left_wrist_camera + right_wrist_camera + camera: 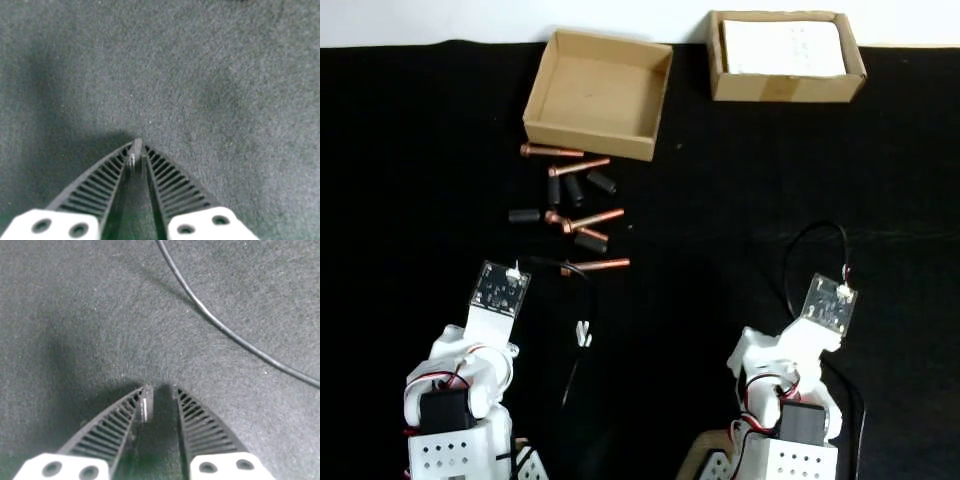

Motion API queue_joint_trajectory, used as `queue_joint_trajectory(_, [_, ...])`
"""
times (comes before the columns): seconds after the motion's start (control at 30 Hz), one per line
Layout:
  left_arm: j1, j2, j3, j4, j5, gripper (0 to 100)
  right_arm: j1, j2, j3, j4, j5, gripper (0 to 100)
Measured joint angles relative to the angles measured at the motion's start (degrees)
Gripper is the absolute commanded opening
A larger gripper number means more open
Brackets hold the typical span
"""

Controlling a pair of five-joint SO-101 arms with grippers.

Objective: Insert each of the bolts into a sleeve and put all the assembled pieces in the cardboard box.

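Observation:
Several copper bolts (592,218) and short black sleeves (602,181) lie scattered on the black cloth just in front of the open cardboard box (595,90), all loose and separate. One bolt (595,265) lies nearest the left arm (470,380). My left gripper (139,150) hangs over bare cloth, its tips touching, with nothing in it. My right gripper (161,390) is also over bare cloth, its jaws a narrow gap apart and holding nothing. The right arm (790,390) stands at the near right, well away from the parts.
A second cardboard box (785,55) holding a white sheet stands at the back right. A black cable (225,330) crosses the cloth ahead of my right gripper. Another cable (582,310) runs beside the left arm.

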Motion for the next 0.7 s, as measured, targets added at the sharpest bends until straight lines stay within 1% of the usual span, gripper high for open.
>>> queue_joint_trajectory(0.7, [0.0, 0.0, 0.0, 0.0, 0.0, 1, 0.0, 0.0, 0.0, 0.0, 0.0, 7.7])
